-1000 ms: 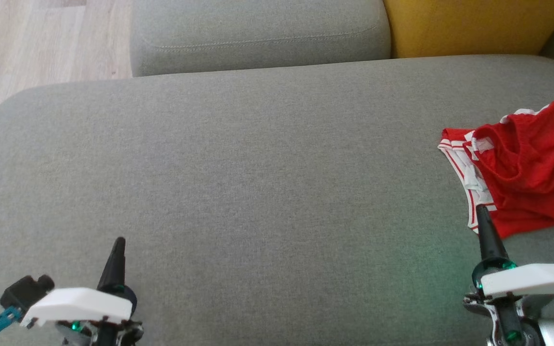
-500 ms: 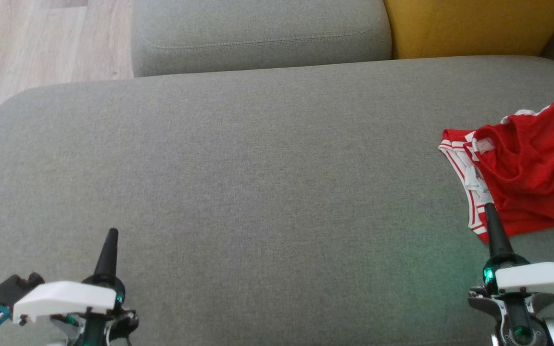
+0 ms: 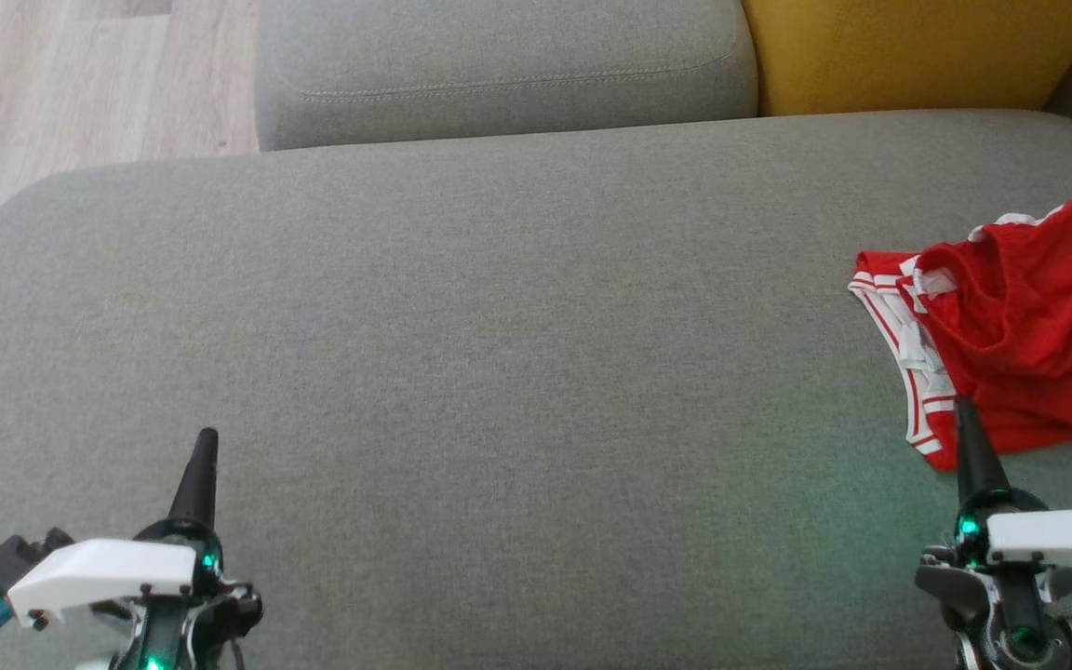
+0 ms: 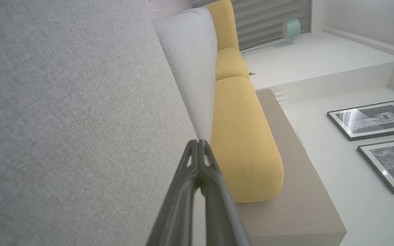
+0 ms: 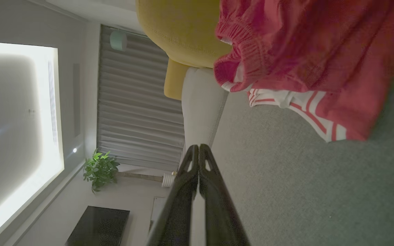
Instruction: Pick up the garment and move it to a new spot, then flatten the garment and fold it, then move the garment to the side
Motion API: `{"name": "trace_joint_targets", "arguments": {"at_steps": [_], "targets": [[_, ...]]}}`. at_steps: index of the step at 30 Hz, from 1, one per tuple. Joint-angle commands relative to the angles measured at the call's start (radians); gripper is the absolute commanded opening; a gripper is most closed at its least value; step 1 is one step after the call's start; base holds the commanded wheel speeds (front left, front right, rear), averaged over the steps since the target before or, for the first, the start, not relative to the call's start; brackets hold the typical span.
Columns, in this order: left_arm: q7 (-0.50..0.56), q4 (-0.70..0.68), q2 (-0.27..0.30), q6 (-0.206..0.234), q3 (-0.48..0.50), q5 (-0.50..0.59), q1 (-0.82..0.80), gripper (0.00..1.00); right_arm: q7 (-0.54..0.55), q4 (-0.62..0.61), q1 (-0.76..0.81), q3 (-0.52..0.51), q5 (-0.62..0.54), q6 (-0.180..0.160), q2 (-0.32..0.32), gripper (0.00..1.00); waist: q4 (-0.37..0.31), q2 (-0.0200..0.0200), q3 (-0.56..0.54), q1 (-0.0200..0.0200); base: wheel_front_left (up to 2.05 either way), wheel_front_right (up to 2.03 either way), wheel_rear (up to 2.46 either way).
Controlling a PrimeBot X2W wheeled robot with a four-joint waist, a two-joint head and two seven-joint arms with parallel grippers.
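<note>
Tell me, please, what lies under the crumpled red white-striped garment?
The crumpled red white-striped garment rests on the grey fabric sofa seat; anything beneath its folds is covered.

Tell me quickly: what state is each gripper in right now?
Left gripper: closed, holding nothing.
Right gripper: closed, holding nothing, near the crumpled red shorts with white stripes.

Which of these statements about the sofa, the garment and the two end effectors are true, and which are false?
1. The red garment lies on the grey seat cushion, on the robot's right side. True.
2. The right end effector grips the garment. False: it is shut on nothing, near the garment's striped corner.
3. The left end effector is shut. True.
4. The garment is folded flat. False: it lies bunched and wrinkled.
5. A yellow cushion stands behind the seat. True.
</note>
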Motion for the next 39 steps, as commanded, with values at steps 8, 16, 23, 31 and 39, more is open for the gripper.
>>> {"name": "trace_joint_targets", "arguments": {"at_steps": [8,16,23,31,39], "targets": [[0.025,-0.019,-0.004,-0.029,0.059,-0.099,-0.073,0.00,0.006,-0.010,-0.069,0.004,0.110,0.007,-0.019,0.00,0.001,0.0000,-0.001,0.0000,0.00,0.00,0.00],[0.047,-0.010,-0.014,-0.047,0.084,-0.186,-0.087,0.00,0.010,0.009,-0.082,-0.006,0.202,0.007,-0.019,0.00,0.002,0.0000,-0.003,0.0000,0.00,0.00,0.00],[0.063,-0.004,-0.021,-0.059,0.101,-0.244,-0.096,0.00,0.013,0.021,-0.091,-0.013,0.265,0.008,-0.018,0.00,0.002,0.0000,-0.003,0.0000,0.00,0.00,0.00],[0.065,-0.003,-0.023,-0.059,0.104,-0.241,-0.096,0.00,0.015,0.022,-0.091,-0.017,0.262,0.008,-0.015,0.00,0.002,0.0000,-0.003,0.0000,0.00,0.00,0.00],[0.067,-0.003,-0.025,-0.059,0.107,-0.239,-0.097,0.00,0.018,0.022,-0.091,-0.020,0.259,0.008,-0.013,0.00,0.002,0.0000,-0.003,0.0000,0.00,0.00,0.00]]}}
